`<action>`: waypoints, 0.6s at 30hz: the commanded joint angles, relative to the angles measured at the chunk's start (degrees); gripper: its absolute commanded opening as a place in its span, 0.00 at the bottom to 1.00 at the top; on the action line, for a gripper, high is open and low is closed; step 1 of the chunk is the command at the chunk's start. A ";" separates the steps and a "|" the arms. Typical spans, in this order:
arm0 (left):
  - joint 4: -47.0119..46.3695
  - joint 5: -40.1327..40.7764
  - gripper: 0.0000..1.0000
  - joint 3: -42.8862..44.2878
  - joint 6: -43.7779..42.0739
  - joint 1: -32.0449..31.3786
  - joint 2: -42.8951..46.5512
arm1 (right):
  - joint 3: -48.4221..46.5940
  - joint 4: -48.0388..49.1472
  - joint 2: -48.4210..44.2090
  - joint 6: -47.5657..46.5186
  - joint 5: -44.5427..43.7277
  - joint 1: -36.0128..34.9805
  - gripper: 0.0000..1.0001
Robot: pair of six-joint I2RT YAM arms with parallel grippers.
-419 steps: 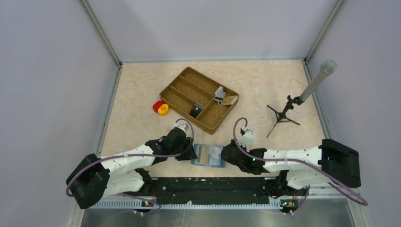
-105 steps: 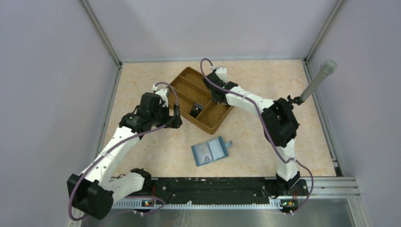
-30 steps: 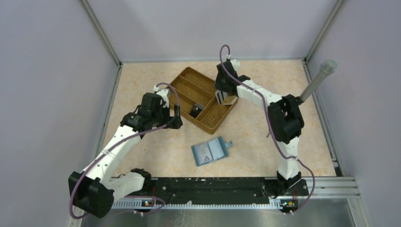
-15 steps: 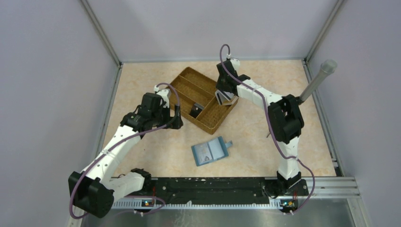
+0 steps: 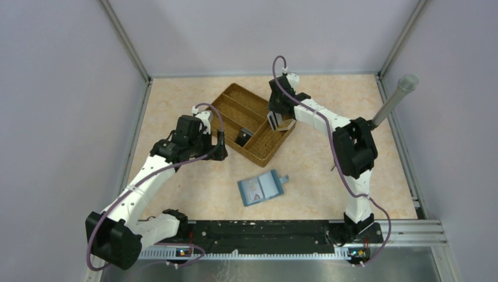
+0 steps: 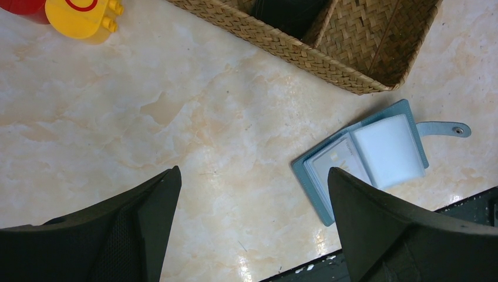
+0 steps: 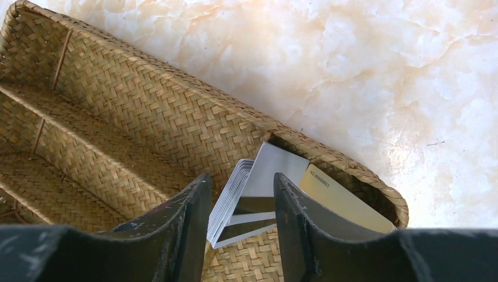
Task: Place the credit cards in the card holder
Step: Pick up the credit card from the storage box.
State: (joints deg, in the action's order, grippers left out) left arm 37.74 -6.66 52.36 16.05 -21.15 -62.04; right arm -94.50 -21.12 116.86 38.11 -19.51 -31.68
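"Credit cards first: where were they?"

"In the woven tray, which sat toward the far edge of the counter, about midway along it. A fanned grey-white stack stood on edge in the end compartment nearest the counter's right edge. One tan card leaned against the tray wall just beside it."

"And the right gripper?"

"It hovered above that compartment, its fingers partway apart over the fanned stack. The pads were not pinching the cards."

"The card holder?"

"It lay open and flat near the middle of the counter's near edge, well apart from the tray, with its tab pointing toward the right edge. The left gripper hung spread wide above bare counter near the tray's left side, holding nothing."

"So how should the pick have been done?"

"I'd have squared the fingers to the card faces, so that closing gathered the fan rather than splaying it. The grip belonged low enough to catch every card. Then a straight lift would clear the woven wall before any swing toward the holder. The likely snags were a card slipping out or the tan one being dragged along."
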 commanded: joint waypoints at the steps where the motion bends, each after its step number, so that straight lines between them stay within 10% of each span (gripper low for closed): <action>1: -1.09 -0.94 0.99 -0.33 -1.11 0.16 -0.18 | -0.27 -0.30 -1.60 -0.64 -1.06 0.58 0.44; 18: -1.09 -0.82 0.99 -0.41 -1.11 0.20 -0.19 | -1.48 0.51 2.98 1.91 4.95 1.44 0.54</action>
State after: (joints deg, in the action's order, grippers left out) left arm 37.74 -6.68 52.36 15.86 -21.15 -62.26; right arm -94.50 -21.23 118.02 38.92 -16.53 -30.57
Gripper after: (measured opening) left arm 0.986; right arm 0.546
